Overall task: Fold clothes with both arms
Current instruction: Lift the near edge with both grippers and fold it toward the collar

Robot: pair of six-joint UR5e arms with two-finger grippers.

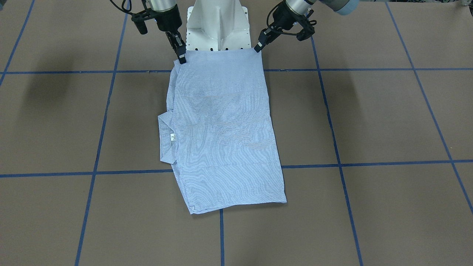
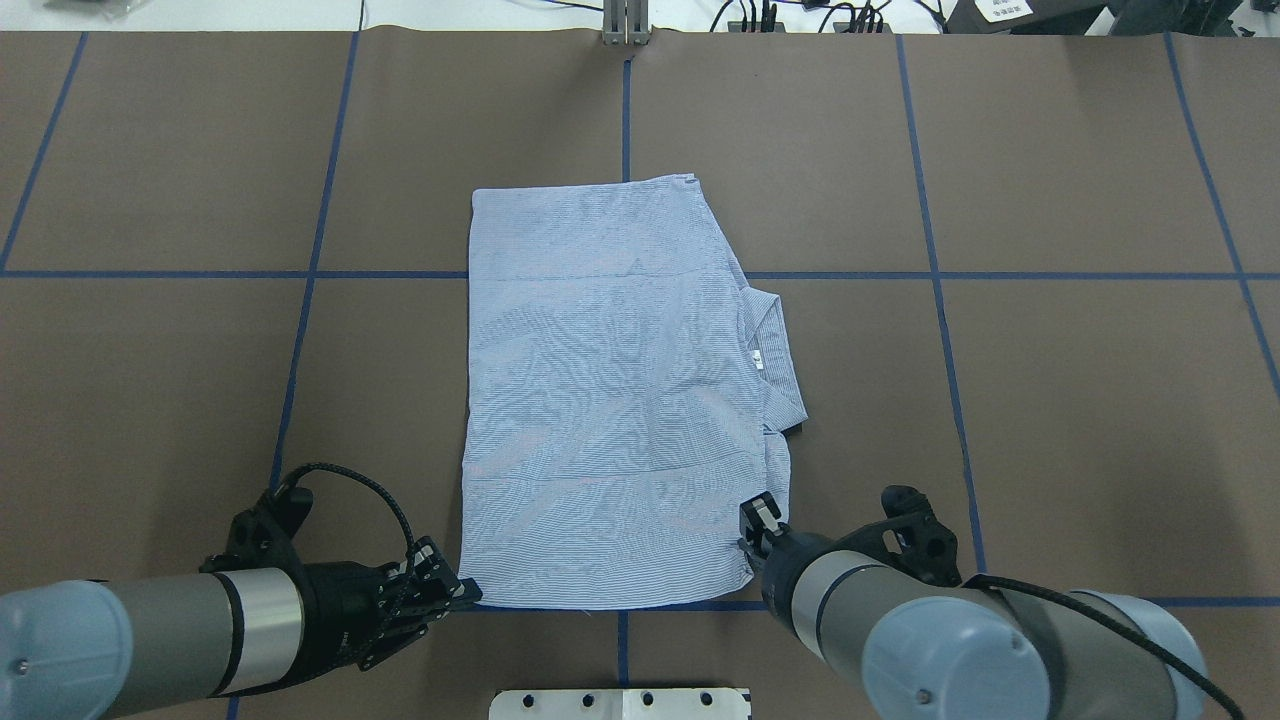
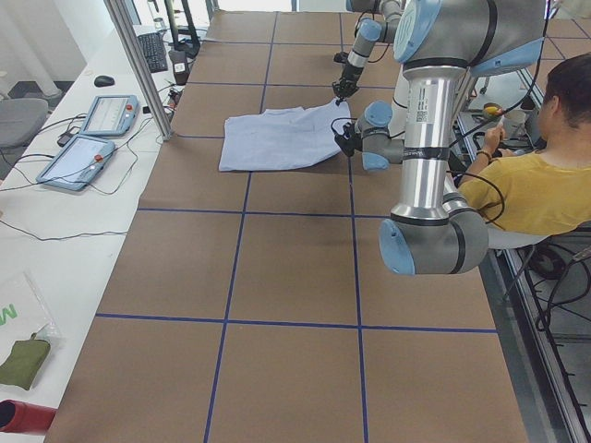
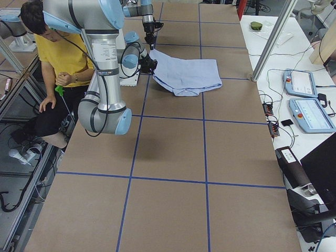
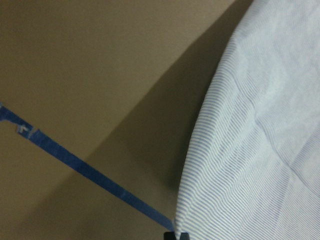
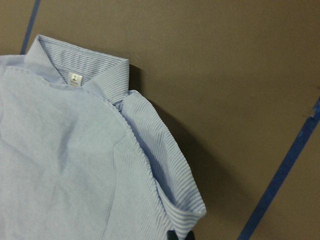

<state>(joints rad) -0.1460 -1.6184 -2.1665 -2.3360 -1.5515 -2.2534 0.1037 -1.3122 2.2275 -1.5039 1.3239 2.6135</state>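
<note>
A light blue, finely white-striped button-up shirt [image 2: 610,400] lay folded into a long rectangle on the brown, blue-taped table [image 2: 1050,420], just in front of the robot. Its long axis ran away from the robot, and its collar [image 2: 772,340] pointed to the robot's right. The black left gripper [image 2: 462,592] and black right gripper [image 2: 752,528] each pinched a near corner, jaws narrowed on the cloth.

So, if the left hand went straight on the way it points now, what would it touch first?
The striped shirt. The tips of the left hand sit right at its near corner and seem closed on it. The hand tilts downward, so the table probably lies just beneath the cloth.
</note>
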